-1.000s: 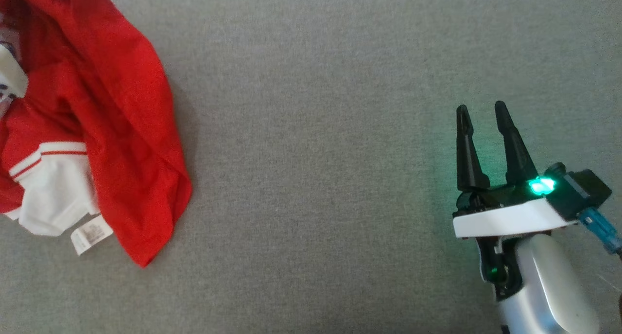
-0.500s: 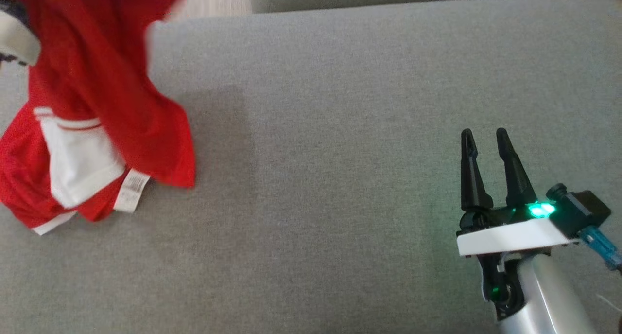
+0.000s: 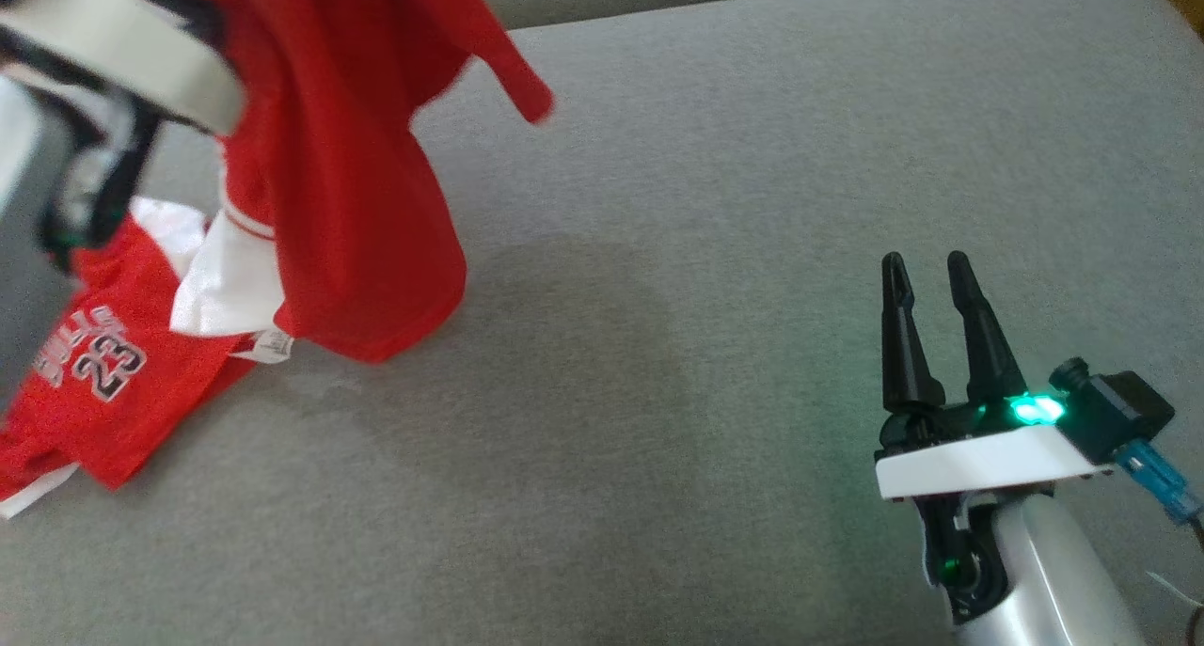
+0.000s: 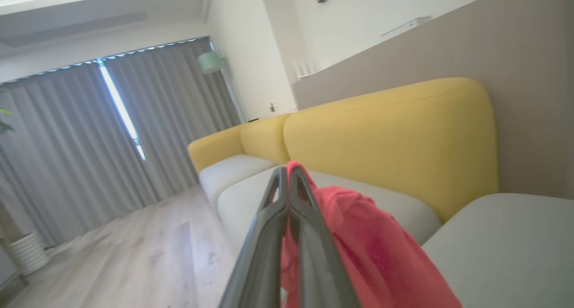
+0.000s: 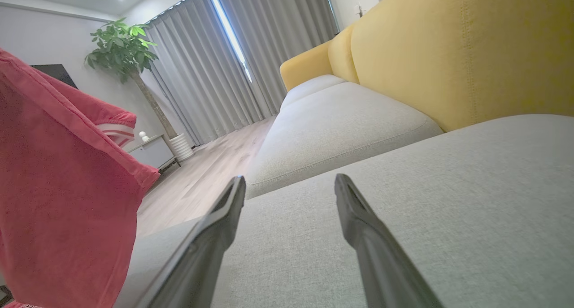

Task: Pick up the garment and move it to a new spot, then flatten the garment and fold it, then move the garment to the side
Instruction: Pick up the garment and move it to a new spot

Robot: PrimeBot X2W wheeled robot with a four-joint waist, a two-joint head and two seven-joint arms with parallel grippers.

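REMOTE SOFA JOB: My left gripper (image 4: 287, 175), its two fingers pressed together on a pinch of red cloth, holds the garment (image 3: 348, 204) up by one edge. The garment, a red jersey with white trim, hangs from that gripper in a loose drape. Its lower part, printed with the number 23 (image 3: 99, 369), lies crumpled on the grey sofa cushion (image 3: 752, 204) below the gripper. A small white care label (image 3: 273, 346) shows at the fold.

I judge the cloth light, thin and wholly limp. It will sag, twist and bunch rather than hold a shape, and from a single pinch it is free to swing. It does not look fragile, though it could slide out of a shallow pinch. For flattening, the best holds look to be the two shoulders or two corners of the hem, one for each gripper, where the trim and seams give more to bite on.

Well apart to the right, my right gripper (image 3: 925, 260) sits low over bare cushion, fingers fully parted and holding nothing, with the garment far off to its left.
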